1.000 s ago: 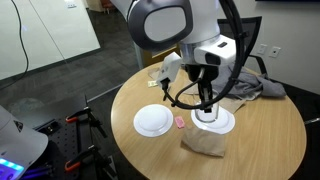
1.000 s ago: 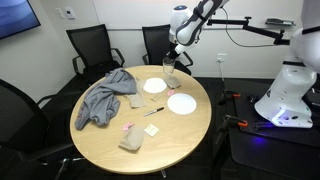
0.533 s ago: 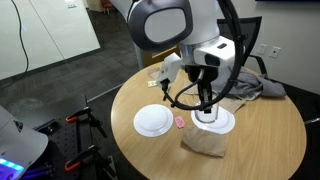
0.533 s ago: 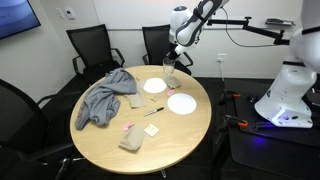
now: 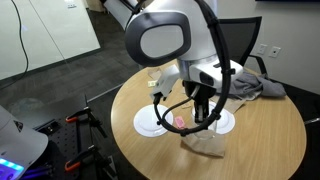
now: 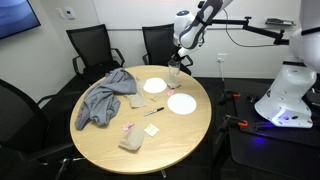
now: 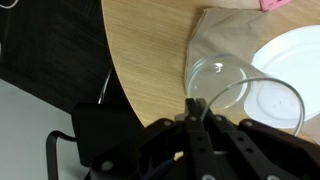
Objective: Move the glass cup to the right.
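Round wooden table (image 7: pixel 140 50), near its edge: we find the gripper (image 7: pixel 196 106) pinching the glass cup (image 7: pixel 235 90) by its rim, apparently for carrying it past the white plate (image 7: pixel 292 55).

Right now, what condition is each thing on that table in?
glass cup: upright, looks empty, held at its rim
gripper: shut on the glass cup's rim
white plates: lying flat, both empty
grey cloth: crumpled in a heap
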